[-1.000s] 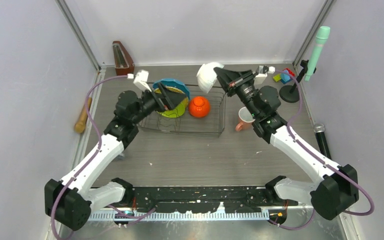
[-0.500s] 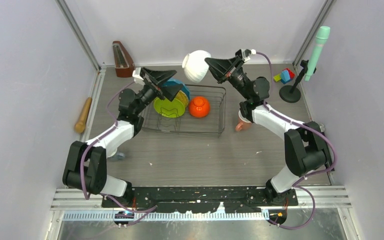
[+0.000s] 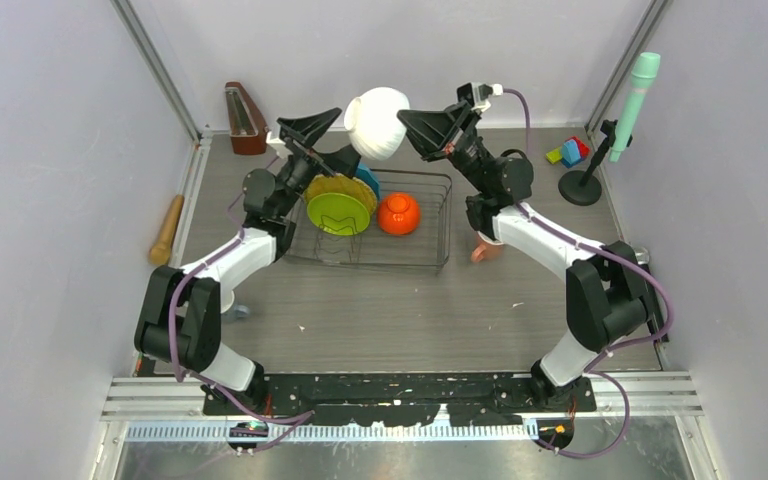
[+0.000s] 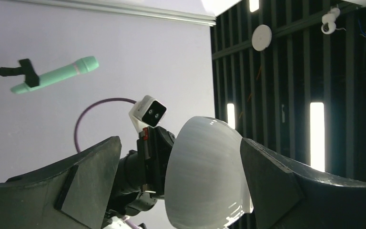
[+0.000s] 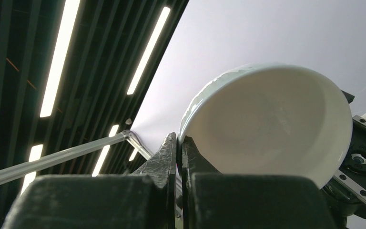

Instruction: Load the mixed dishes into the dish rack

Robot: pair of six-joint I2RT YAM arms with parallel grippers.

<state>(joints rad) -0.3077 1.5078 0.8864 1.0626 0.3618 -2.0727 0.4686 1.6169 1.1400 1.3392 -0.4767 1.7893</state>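
Top external view: white bowl (image 3: 377, 122), upper centre of frame, raised above the far edge of the dish rack (image 3: 447, 228), mouth turned right. Right gripper (image 3: 406, 129), fingers pinched narrow on the bowl's rim. Left gripper (image 3: 326, 142), fingers spread wide, just left of the bowl. In the rack, left half: lime green plate (image 3: 340, 212) on edge, yellow-orange woven-look plate (image 3: 322, 186) directly behind it, a sliver of blue plate (image 3: 368, 181) behind that. Orange bowl (image 3: 398, 213), rack centre, upside down. Pink mug (image 3: 482, 250) on the table just right of the rack, partly hidden by the right arm. Wooden rolling pin (image 3: 167, 230) at left edge; toy blocks (image 3: 568, 152) and mint-green microphone (image 3: 635, 98) at upper right. Left wrist view: white bowl (image 4: 205, 176), lower centre, outer wall facing the lens, lying between the left gripper's (image 4: 179, 142) wide-set fingers (image 4: 52, 191); contact with them cannot be told. Right arm's white wrist camera (image 4: 147, 112) behind the bowl; microphone (image 4: 55, 75) upper left. Right wrist view: right gripper (image 5: 179, 142), fingers closed on the bowl's rim; white bowl (image 5: 271, 124), centre right, hollow facing the lens.
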